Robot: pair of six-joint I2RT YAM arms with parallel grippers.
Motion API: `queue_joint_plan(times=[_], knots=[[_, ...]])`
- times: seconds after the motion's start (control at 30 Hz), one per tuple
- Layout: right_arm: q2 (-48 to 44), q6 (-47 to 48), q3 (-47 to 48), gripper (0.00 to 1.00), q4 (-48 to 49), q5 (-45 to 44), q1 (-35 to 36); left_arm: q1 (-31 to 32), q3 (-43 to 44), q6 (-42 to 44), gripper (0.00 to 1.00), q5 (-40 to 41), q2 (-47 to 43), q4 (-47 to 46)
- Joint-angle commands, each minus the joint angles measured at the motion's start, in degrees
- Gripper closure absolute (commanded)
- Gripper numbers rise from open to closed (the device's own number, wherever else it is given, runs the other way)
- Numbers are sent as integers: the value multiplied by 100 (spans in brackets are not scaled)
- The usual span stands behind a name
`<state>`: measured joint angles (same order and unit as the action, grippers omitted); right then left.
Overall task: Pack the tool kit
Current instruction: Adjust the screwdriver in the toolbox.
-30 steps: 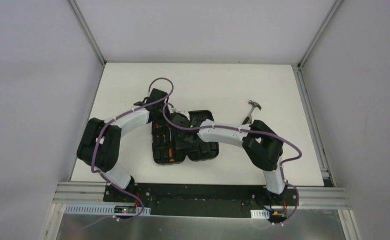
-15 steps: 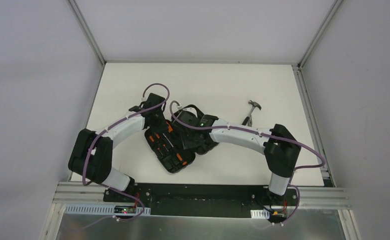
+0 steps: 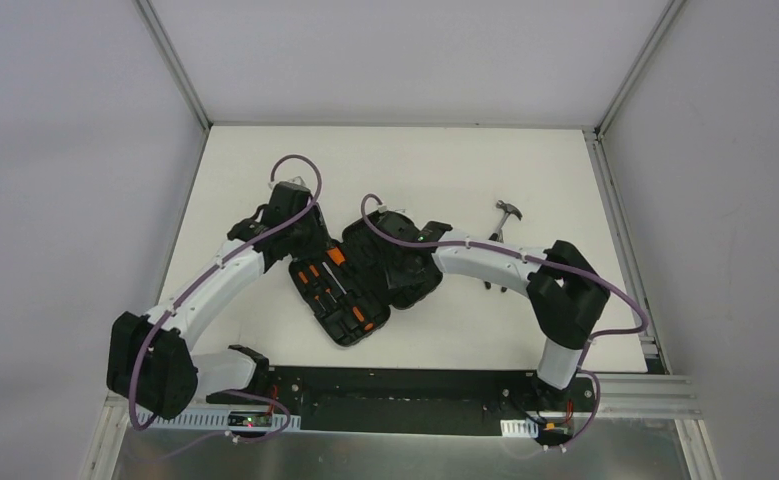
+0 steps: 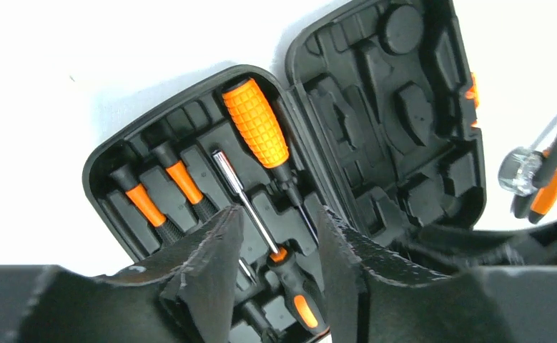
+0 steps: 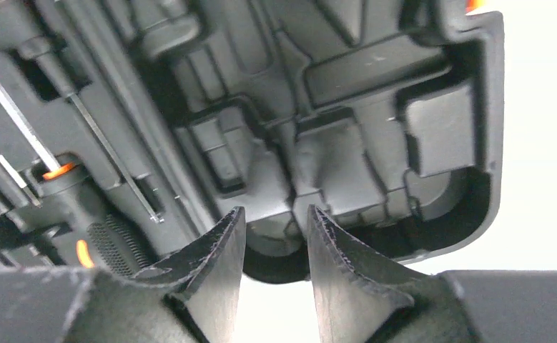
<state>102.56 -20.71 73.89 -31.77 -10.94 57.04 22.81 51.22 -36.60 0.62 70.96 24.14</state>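
Tool kit: we see a black case (image 3: 337, 300) lying open and flat near the middle of the table (image 3: 415, 160). Orange-handled screwdrivers (image 4: 257, 131) sit in its left half, and the right half has bare slots.
Long axis: each half runs from far-left to near-right.
Left pincer (image 4: 277, 214): jaws partly apart above the screwdrivers, gripping nothing.
Right pincer (image 5: 275, 213): jaws partly apart over the right half's edge, gripping nothing.
Hidden: the right arm (image 3: 485, 262) covers much of the right half.
Hammer (image 3: 506, 212): lies apart, to the right.

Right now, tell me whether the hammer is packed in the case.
No, the hammer lies on the table, apart from the open case.
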Motion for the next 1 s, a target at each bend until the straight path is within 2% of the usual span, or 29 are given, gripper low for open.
queue_joint_plan(times=[0.0, 0.2, 0.37, 0.5, 0.63, 0.7, 0.8, 0.97], knots=[[-197, 189, -91, 60, 427, 428, -160, -30, 209, 419, 53, 204, -640, 379], [102, 23, -71, 60, 602, 1020, -107, -30, 259, 1087, 34, 618, -1651, 757], [327, -187, 133, 61, 427, 1504, 311, -30, 225, 1826, 16, 1223, -2313, 760], [475, -428, 308, 61, 300, 1912, 655, -30, -3, 2216, 14, 1597, -2642, 625], [246, -451, 386, 60, 154, 1920, 752, -73, -393, 2337, 14, 1536, -2939, 407], [36, -329, 461, 57, -22, 1663, 743, -90, -455, 2356, 14, 1570, -3061, 392], [-309, -176, 551, 54, -426, 763, 538, -92, -494, 2374, 14, 1646, -3183, 390], [-1195, -300, 108, 41, -806, -781, -469, -110, -537, 2374, 13, 2068, -3384, 390]])
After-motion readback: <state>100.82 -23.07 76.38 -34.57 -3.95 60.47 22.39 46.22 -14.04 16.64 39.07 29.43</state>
